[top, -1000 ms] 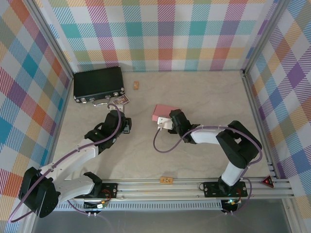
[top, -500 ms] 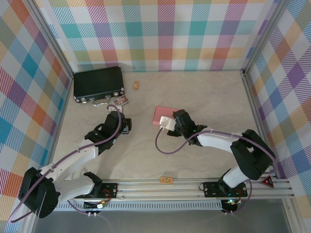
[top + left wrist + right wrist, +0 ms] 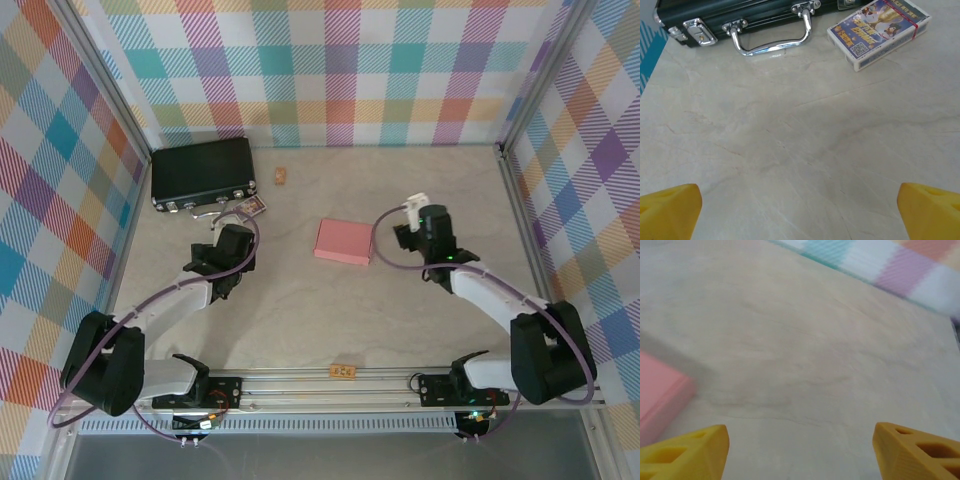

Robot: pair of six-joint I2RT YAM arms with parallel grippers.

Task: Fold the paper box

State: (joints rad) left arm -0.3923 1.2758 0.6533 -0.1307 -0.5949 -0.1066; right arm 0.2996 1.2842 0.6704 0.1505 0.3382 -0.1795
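The paper box [image 3: 343, 241] is a small closed salmon-pink box lying flat near the middle of the table, and nothing touches it. Its corner shows at the left edge of the right wrist view as a pink block [image 3: 660, 395]. My right gripper [image 3: 415, 228] hangs to the right of the box, apart from it, open with only bare table between its yellow fingertips [image 3: 690, 452]. My left gripper [image 3: 228, 252] is well to the left of the box, open wide, with its yellow fingertips [image 3: 670, 212] at the frame corners and nothing between them.
A black case [image 3: 203, 172] with metal latches and a chrome handle [image 3: 772, 37] lies at the back left. A pack of cards [image 3: 880, 31] sits beside it. A small tan piece [image 3: 282, 177] lies at the back and another [image 3: 343, 372] on the front rail.
My right gripper has let go of the box and swung away to the right. The left gripper has opened wide and drawn back slightly. The box now lies alone.
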